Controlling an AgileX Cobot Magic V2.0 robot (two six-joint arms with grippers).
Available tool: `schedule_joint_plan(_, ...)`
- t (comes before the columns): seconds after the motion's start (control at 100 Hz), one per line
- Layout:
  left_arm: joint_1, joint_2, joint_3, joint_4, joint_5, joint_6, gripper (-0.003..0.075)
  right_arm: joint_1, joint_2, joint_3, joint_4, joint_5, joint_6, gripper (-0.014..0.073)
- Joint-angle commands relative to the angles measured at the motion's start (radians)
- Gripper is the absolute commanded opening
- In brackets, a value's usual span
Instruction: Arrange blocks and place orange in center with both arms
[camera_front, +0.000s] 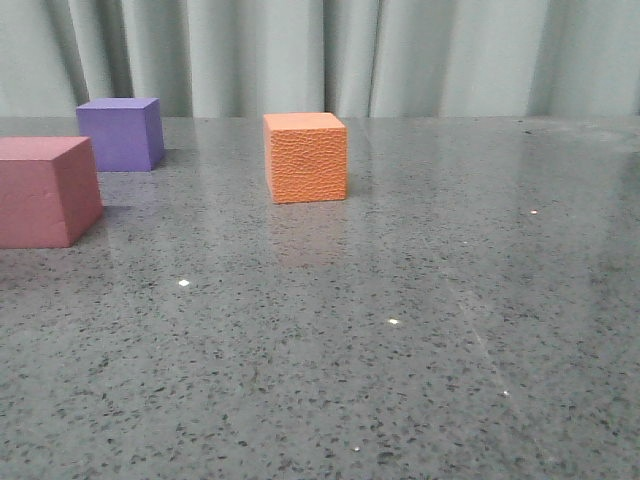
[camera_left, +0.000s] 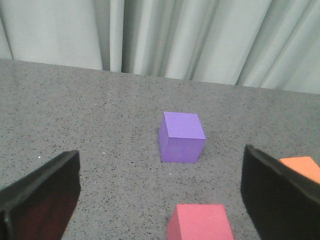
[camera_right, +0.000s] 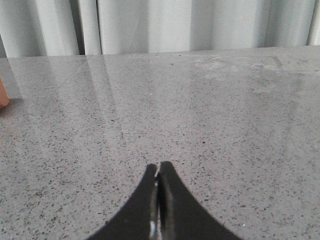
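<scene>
Three cubes stand on the grey speckled table (camera_front: 420, 350), in front of a pale curtain (camera_front: 400, 55). In the front view the orange cube (camera_front: 306, 157) with its pebbled surface is near the middle and stands alone, well apart from the other two. The purple cube (camera_front: 120, 133) is far back on the left, and the pink-red cube (camera_front: 42, 190) is nearer to the camera at the left edge, partly cut by the frame. These two are near each other but do not touch.

The left gripper (camera_left: 160, 200) has its fingers (camera_left: 42, 200) spread wide and holds nothing; in its wrist view the pink-red cube lies between them, the purple cube beyond it. The right gripper (camera_right: 158, 200) has its fingers (camera_right: 172, 210) pressed together with nothing between, over bare table.
</scene>
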Motion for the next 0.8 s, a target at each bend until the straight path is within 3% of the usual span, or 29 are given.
schedule_joint_plan(0.0, -0.006, -0.002, -0.044, -0.015, -0.066, 0.013, 0.0648, -0.005, -0.020, -0.014, 0.000, -0.089, -0.010, -0.0067)
schedule_joint_plan(0.32, -0.039, 0.091, -0.196, -0.047, 0.004, 0.013, 0.0630, -0.005, -0.020, -0.014, 0.000, -0.089, -0.010, -0.0067)
schedule_joint_plan(0.57, -0.264, 0.282, -0.330, -0.045, -0.023, -0.035, 0.0618, -0.005, -0.020, -0.014, 0.000, -0.089, -0.010, -0.0067)
schedule_joint_plan(0.79, -0.448, 0.520, -0.474, 0.077, -0.084, -0.221, 0.0618, -0.005, -0.020, -0.014, 0.000, -0.089, -0.010, -0.0067)
